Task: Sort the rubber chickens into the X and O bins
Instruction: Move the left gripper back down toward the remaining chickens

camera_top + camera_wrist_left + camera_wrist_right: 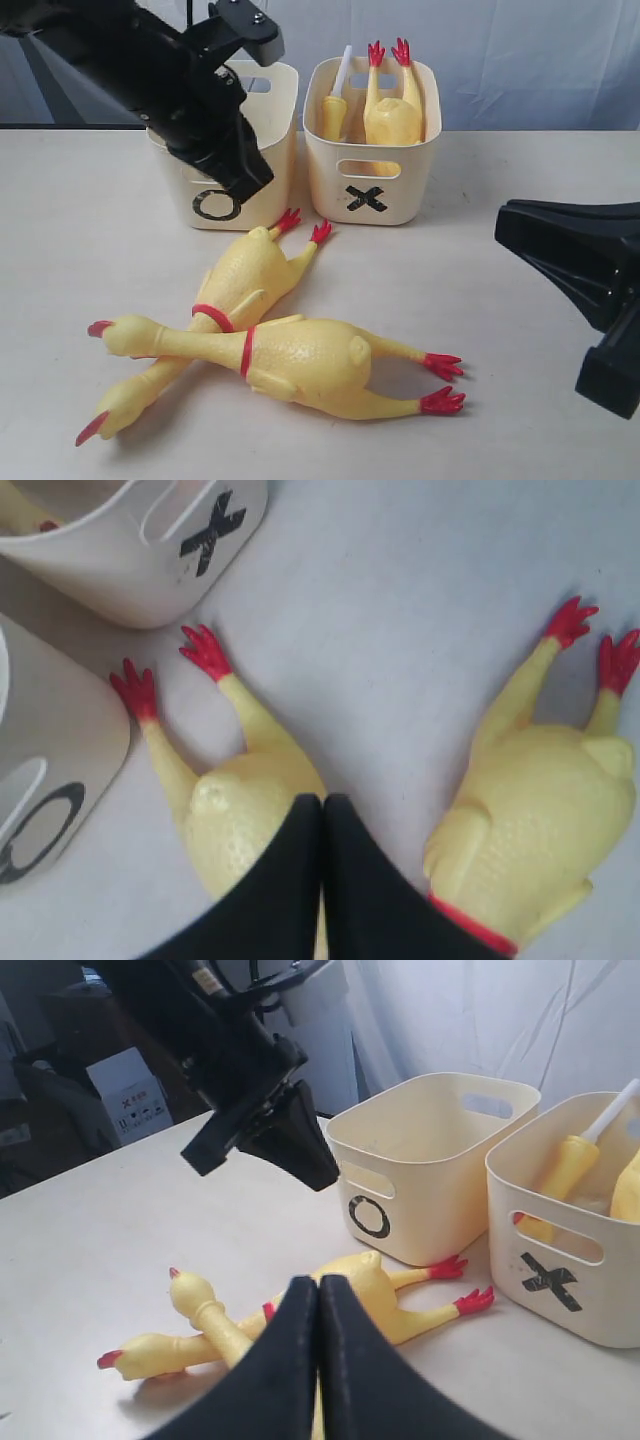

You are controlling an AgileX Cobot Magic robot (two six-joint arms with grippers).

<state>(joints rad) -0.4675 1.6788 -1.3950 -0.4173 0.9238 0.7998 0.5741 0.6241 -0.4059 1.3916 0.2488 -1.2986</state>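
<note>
Chickens are lying crossed at the necks on the table [80, 220], just in front of the bins. The rear chicken [250, 275] is pointing its red feet at the gap between the two bins, with its head reaching towards the table's near left edge. The front chicken [310, 360] is stretching across it, head to the left and feet to the right, and its neck seems to be passing over the other's.

Behind them the O bin [275, 180] is standing on the left and the X bin [400, 200] on the right, close beside each other with their marks facing forward. A third chicken [395, 120] is sitting head-down in the X bin with its red feet sticking up above the rim. Beside it a yellow-handled tool [335, 110] with a white stem is leaning in the same bin. What is lying inside the O bin cannot be told.

The left claw [255, 185] is hanging in front of the O mark, above the rear chicken's body, with its fingers pressed together and pinching nothing. The right claw [320, 1282] is hanging at the right side of the table, apart from the chickens, and it too is pressed together and carrying nothing.
</note>
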